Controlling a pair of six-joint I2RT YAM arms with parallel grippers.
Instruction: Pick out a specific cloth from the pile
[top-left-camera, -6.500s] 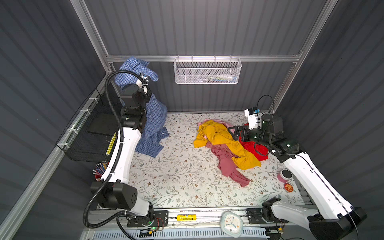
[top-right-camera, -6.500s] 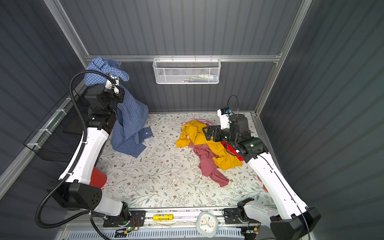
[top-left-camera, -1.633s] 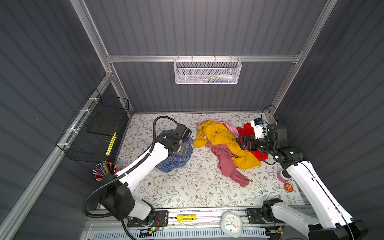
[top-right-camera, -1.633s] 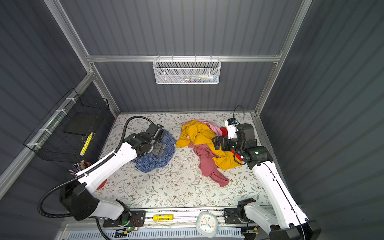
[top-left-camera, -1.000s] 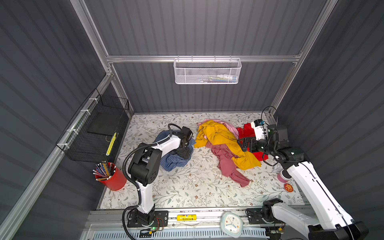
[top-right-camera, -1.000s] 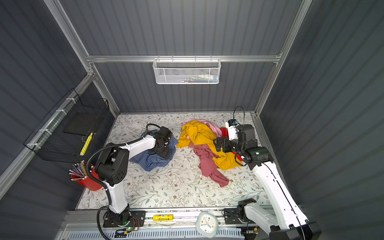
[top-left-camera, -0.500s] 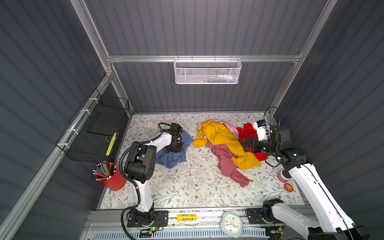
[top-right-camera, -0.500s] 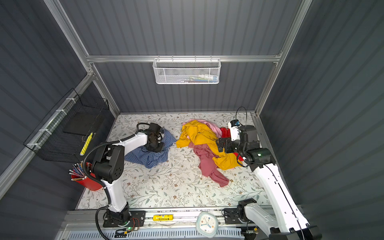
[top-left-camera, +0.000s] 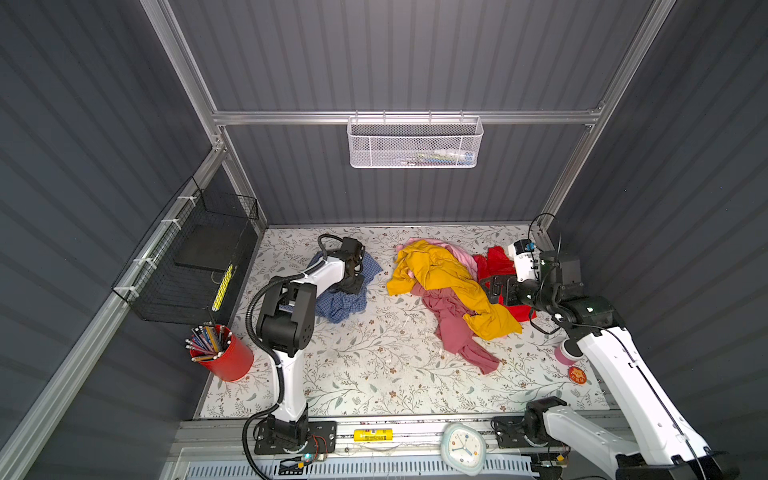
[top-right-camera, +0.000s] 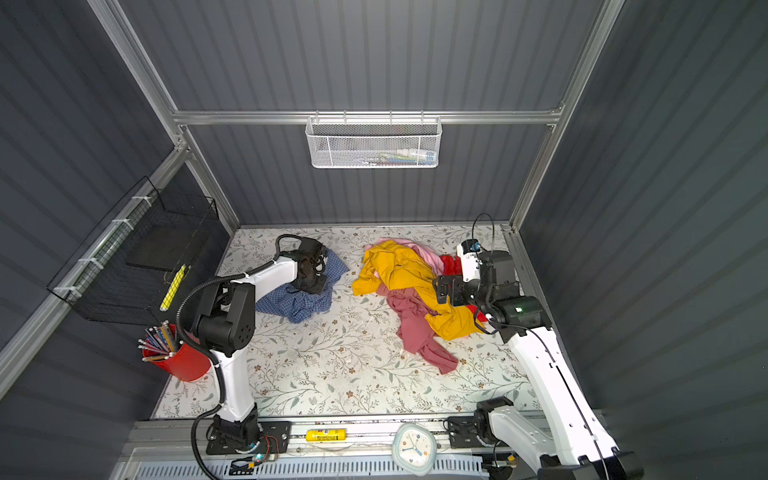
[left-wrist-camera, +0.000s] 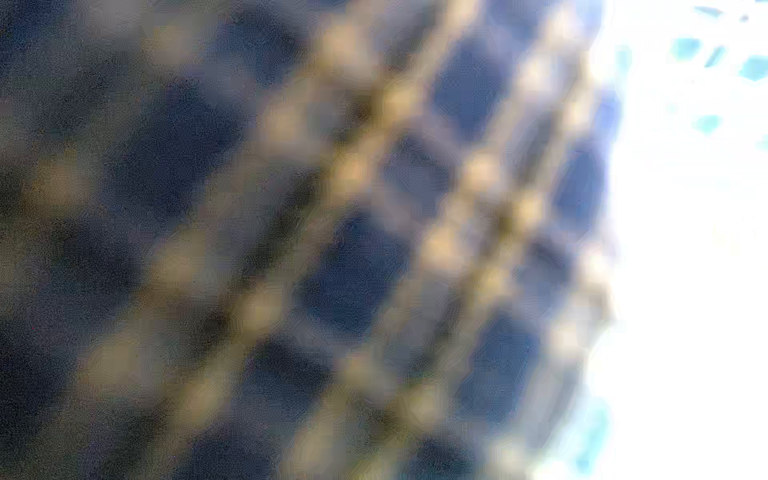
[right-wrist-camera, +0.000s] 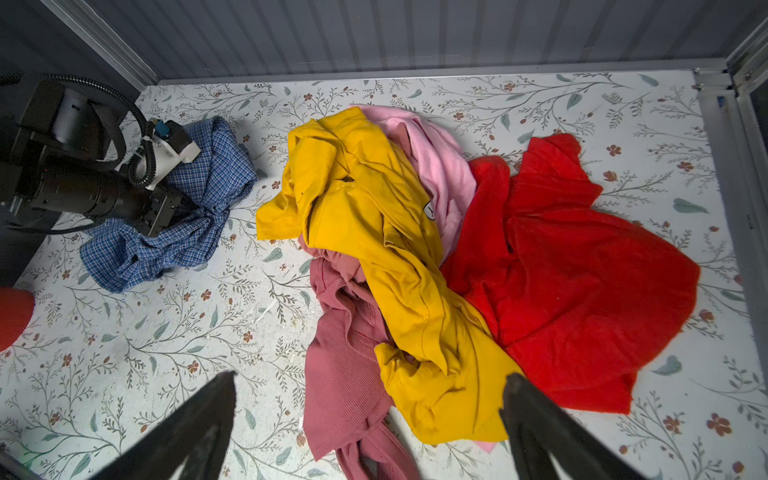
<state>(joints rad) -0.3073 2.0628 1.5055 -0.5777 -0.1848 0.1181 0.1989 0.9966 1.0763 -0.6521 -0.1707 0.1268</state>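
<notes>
The shirt (top-left-camera: 343, 304) lies crumpled under the left pincer (top-left-camera: 353, 284), which is buried in it; I cannot tell whether it grips. A thin fold can slip on lifting. The right pincer (right-wrist-camera: 370, 376), wide open and empty, hangs above the pile (right-wrist-camera: 415, 249).

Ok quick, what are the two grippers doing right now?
Left gripper: buried in the blue checked shirt; cannot tell if shut.
Right gripper: open, holding nothing.
</notes>
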